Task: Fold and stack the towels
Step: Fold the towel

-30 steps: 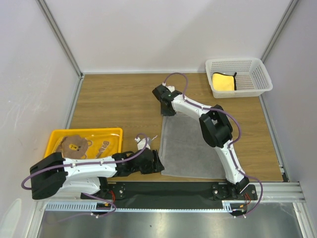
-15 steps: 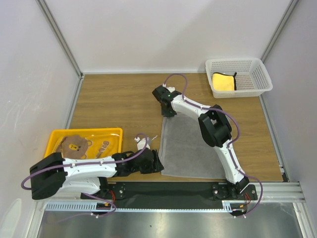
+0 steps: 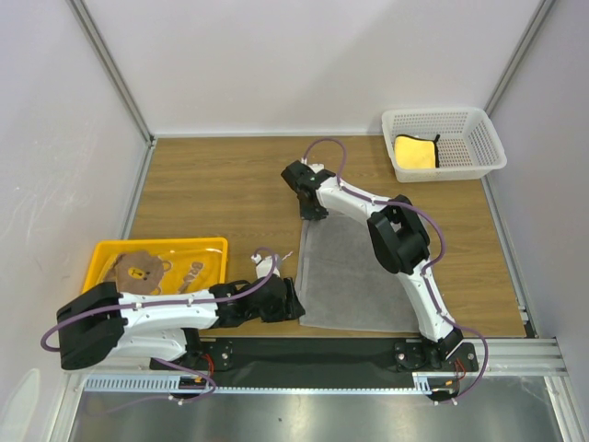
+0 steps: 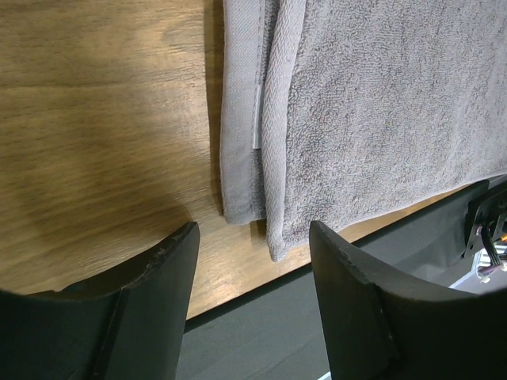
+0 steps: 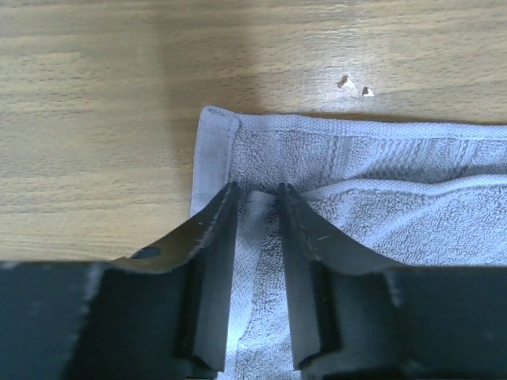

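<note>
On the wooden table [image 3: 221, 193] we see the grey towel [image 3: 354, 276] lying flat. Its near left corner lies just ahead of the left gripper [image 4: 253, 229], which is released with nothing between its fingers. Its far left corner is under the right gripper [image 5: 257, 194], whose fingers stand narrowly apart around a ridge of cloth, and we cannot tell if they clamp it. Left of the left gripper, the yellow tray [image 3: 156, 245] holds the bear towel [image 3: 138, 270], and well to the right of the right gripper the white basket [image 3: 442, 115] holds the yellow towel [image 3: 414, 152].

On the wooden table [image 3: 212, 189] lie a grey towel [image 3: 350, 276], a yellow tray [image 3: 213, 262] — and a white mesh basket [image 3: 474, 138].
</note>
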{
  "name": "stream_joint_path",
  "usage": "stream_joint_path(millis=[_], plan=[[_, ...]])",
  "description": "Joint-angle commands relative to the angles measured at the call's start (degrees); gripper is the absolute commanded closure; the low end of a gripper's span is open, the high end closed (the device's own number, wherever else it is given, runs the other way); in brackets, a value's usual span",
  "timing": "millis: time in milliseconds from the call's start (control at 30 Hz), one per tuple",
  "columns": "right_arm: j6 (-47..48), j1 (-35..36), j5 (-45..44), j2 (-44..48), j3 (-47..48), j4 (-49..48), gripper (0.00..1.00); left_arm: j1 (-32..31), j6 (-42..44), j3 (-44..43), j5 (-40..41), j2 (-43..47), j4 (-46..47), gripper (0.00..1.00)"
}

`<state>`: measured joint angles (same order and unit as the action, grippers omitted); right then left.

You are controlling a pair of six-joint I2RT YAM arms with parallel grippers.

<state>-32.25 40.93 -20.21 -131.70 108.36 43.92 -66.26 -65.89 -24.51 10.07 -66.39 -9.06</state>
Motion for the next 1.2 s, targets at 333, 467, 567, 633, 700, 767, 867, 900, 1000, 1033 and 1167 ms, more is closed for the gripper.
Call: stream_joint_path(millis=[333, 467, 567, 633, 700, 767, 867, 900, 1000, 1033, 1167], plan=[[-0.9, 0.5, -2.7, 2.3, 0.1, 1.8, 1.00, -0.7, 1.2, -2.1, -0.2, -1.5, 1.9, 0.41], [-0.8, 0.5, -3.4, 4.0, -0.2, 1.2, 1.00, -1.5, 1.5, -3.0, 0.3, -2.1, 1.7, 0.46], [-1.0, 0.2, -3.4, 5.3, -0.3, 0.6, 1.00, -2.1, 0.9, -3.3, 0.7, -2.9, 1.7, 0.47], [-1.1, 0.2, -3.3, 6.4, -0.7, 0.0, 1.00, -2.6, 0.2, -3.3, 1.2, -3.2, 2.2, 0.47], [-1.0, 0.3, -3.1, 7.1, -1.7, -1.3, 1.00, -3.2, -0.6, -3.4, 1.4, -4.3, 2.5, 0.48], [-0.9, 0.1, -2.7, 7.7, -2.3, -2.2, 1.00, -3.4, -1.3, -3.7, 1.7, -5.7, 2.1, 0.48], [-0.8, -0.1, -2.3, 7.3, -2.4, -2.4, 1.00, -4.1, -3.0, -4.7, 2.5, -7.3, 0.9, 0.51], [-0.9, 0.0, -2.2, 7.2, -2.4, -2.5, 1.00, -4.5, -3.9, -5.1, 2.9, -7.6, -0.1, 0.52], [-0.5, -0.1, -2.1, 7.0, -2.7, -3.2, 1.00, -5.6, -6.1, -6.6, 4.5, -9.1, -2.6, 0.53], [-0.4, -0.1, -2.0, 6.9, -2.8, -3.2, 1.00, -6.2, -7.0, -7.6, 5.3, -9.5, -3.7, 0.53], [-0.6, -0.1, -1.9, 7.0, -2.8, -3.3, 1.00, -7.6, -11.1, -9.0, 7.6, -9.8, -8.6, 0.57]])
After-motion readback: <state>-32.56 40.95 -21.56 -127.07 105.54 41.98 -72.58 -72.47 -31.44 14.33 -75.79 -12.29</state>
